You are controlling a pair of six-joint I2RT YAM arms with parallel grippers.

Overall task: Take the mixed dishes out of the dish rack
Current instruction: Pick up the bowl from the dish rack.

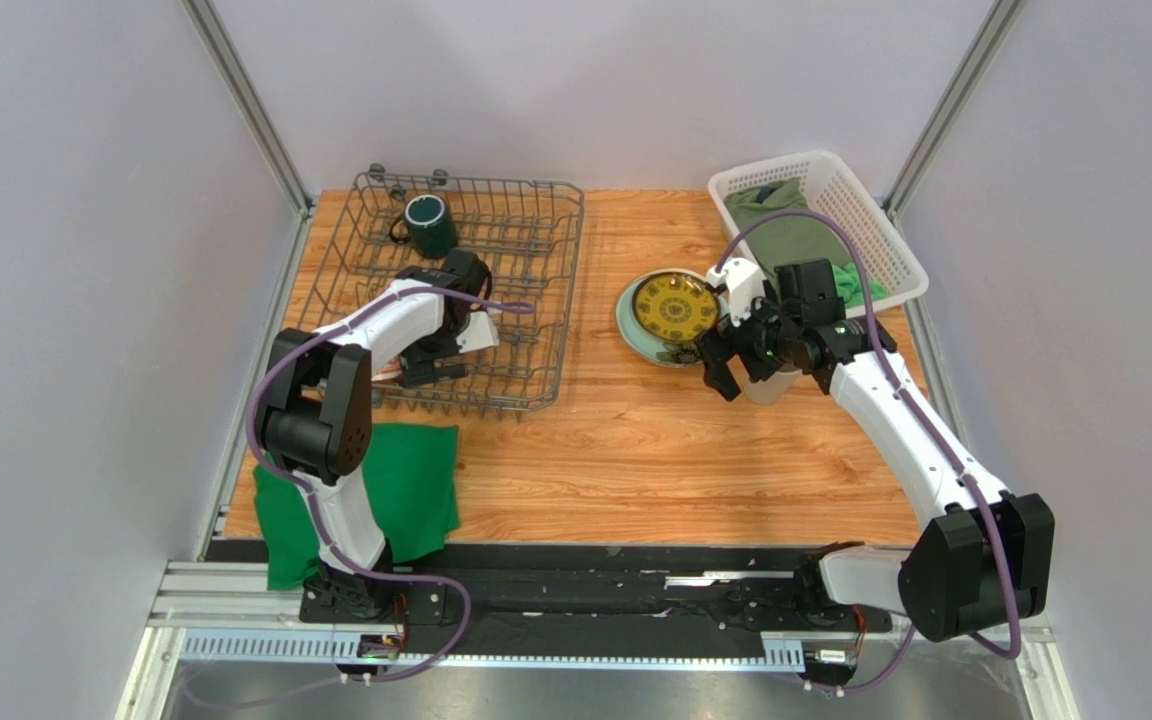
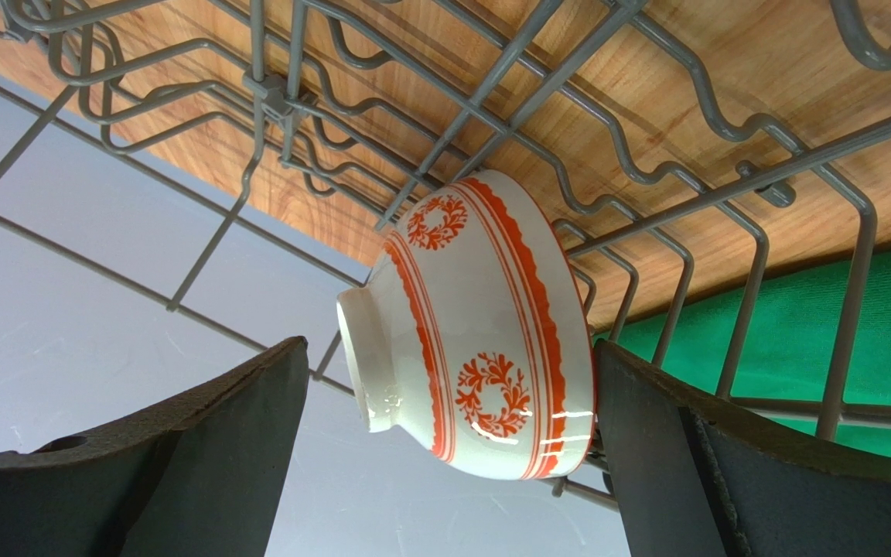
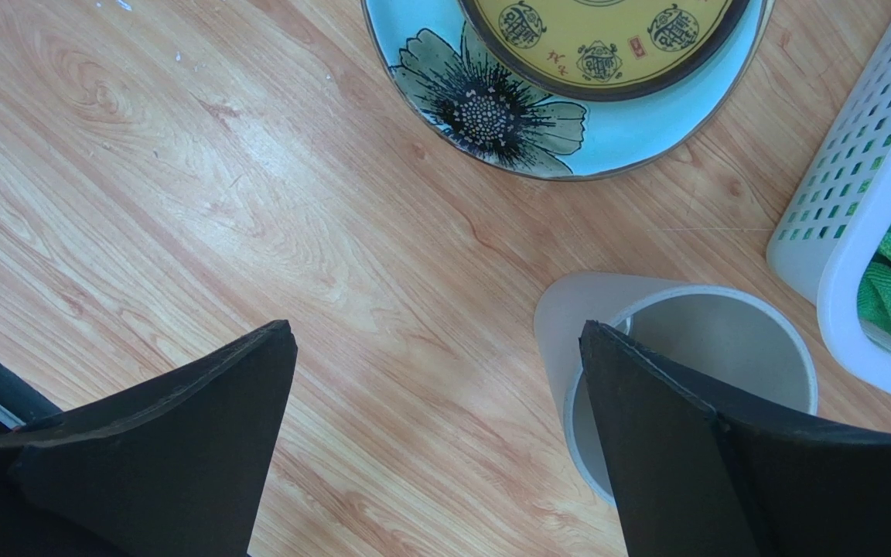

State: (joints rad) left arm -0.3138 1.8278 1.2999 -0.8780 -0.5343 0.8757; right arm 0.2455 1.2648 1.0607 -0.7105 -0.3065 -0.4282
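Far-left on the bench point(image 1: 612, 465) sits the dish rack point(image 1: 537, 255). Dark green mug point(image 1: 429, 225) stands at the rack's far edge. Small red-and-white bowl point(image 2: 473, 331) lies tipped on its side on the rack wires, near the rack's near-left side. Left pincer point(image 2: 450, 395) is down inside the rack, spread wide, one finger on each side of the bowl; cannot tell whether either finger touches it.

Mid-bench, right of the rack, yellow patterned plate point(image 1: 674, 306) is stacked on pale teal plate point(image 3: 694, 122). Beige cup point(image 3: 706, 348) stands upright just beside the plates, toward the right edge. Right pincer point(image 3: 439, 441) hovers over bare wood, wide apart, gripping nothing; one finger overlaps the cup rim, contact unclear.

White lattice basket point(image 1: 823, 210) with green cloth point(image 1: 770, 203) sits in the far-right corner. Second green cloth point(image 1: 372, 488) lies at the near-left edge.
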